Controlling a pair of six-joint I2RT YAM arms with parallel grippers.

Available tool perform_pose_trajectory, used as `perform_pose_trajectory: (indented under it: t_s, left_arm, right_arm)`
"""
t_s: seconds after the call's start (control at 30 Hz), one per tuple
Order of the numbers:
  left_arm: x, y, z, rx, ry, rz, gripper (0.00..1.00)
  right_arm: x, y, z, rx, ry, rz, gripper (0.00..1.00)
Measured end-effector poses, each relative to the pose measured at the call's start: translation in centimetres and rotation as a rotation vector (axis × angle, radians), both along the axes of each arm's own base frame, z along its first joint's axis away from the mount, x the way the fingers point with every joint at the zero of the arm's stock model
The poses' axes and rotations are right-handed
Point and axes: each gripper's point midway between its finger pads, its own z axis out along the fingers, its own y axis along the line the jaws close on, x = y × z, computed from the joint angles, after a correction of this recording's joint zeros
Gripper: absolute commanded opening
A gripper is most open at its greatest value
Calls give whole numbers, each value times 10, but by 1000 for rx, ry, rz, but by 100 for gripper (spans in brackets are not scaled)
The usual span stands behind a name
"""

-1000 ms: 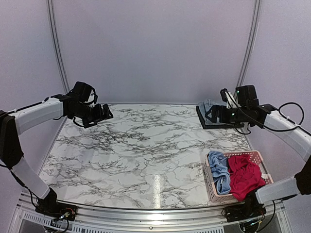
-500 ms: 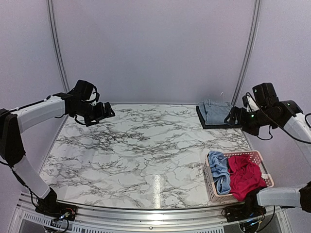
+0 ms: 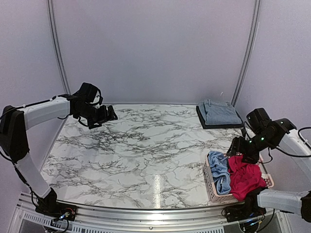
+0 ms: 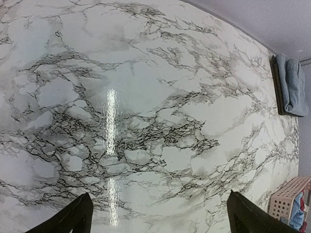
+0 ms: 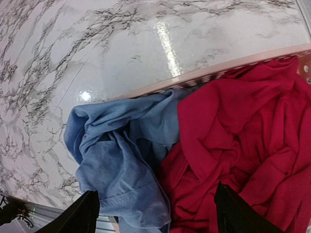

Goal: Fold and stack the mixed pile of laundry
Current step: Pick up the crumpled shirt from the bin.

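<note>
The mixed laundry pile lies crumpled in a pink lattice basket point(image 3: 212, 187) at the near right. A light blue shirt point(image 3: 219, 171) fills its left side and a magenta-red garment point(image 3: 245, 177) its right. My right gripper point(image 3: 236, 150) hangs just above the basket's far edge, open. In the right wrist view its dark fingertips straddle the blue shirt point(image 5: 116, 160) and the red garment point(image 5: 238, 141), with nothing gripped between them point(image 5: 158, 206). My left gripper point(image 3: 108, 115) hovers open over the table's far left, holding nothing point(image 4: 158, 213).
A folded grey-blue cloth point(image 3: 221, 112) rests on a flat dark tray point(image 3: 200, 116) at the back right corner. The marble table point(image 3: 146, 145) spreads between the arms. The basket rim point(image 5: 233, 73) sits close to the table's right and near edges.
My right arm has swung from the tray at the back right toward the near edge and now hangs over the basket. The left arm shifted slightly to the right.
</note>
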Motion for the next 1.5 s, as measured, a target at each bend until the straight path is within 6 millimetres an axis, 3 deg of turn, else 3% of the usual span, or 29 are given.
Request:
perform_pose_trajectory:
  t_s: [0.23, 0.4, 0.5, 0.57, 0.67, 0.7, 0.83, 0.93, 1.07, 1.27, 1.5]
  left_arm:
    - [9, -4, 0, -4, -2, -3, 99]
    - [14, -7, -2, -6, -1, -5, 99]
    - [16, -8, -2, -6, -1, -5, 99]
    - [16, -8, -3, -6, 0, -5, 99]
    - [16, -8, -2, -6, -1, -5, 99]
    - [17, -8, -1, -7, -5, -6, 99]
    - [20, -9, 5, -11, -19, -8, 99]
    - [23, -11, 11, -16, -34, -9, 99]
    - [27, -13, 16, -24, -46, -13, 99]
    - [32, -17, 20, -33, -50, -20, 99]
    - [37, -19, 29, -41, -70, -22, 99]
  right_arm:
    - [1, 50, -6, 102, 29, 169, 75]
    - [-11, 61, -38, 104, 121, 212, 68]
    - [-19, 57, -57, 80, 174, 206, 52]
    - [-22, 54, -65, 63, 202, 198, 35]
    - [-17, 53, -64, 49, 190, 197, 5]
    - [-15, 52, -61, 44, 181, 194, 0]
    - [6, 54, -26, 56, 100, 176, 0]
    - [37, 53, 28, 75, -45, 147, 0]
    - [60, 46, 94, 81, -215, 119, 0]
    - [65, 41, 175, 87, -404, 132, 0]
    - [63, 27, 240, 39, -586, 133, 0]
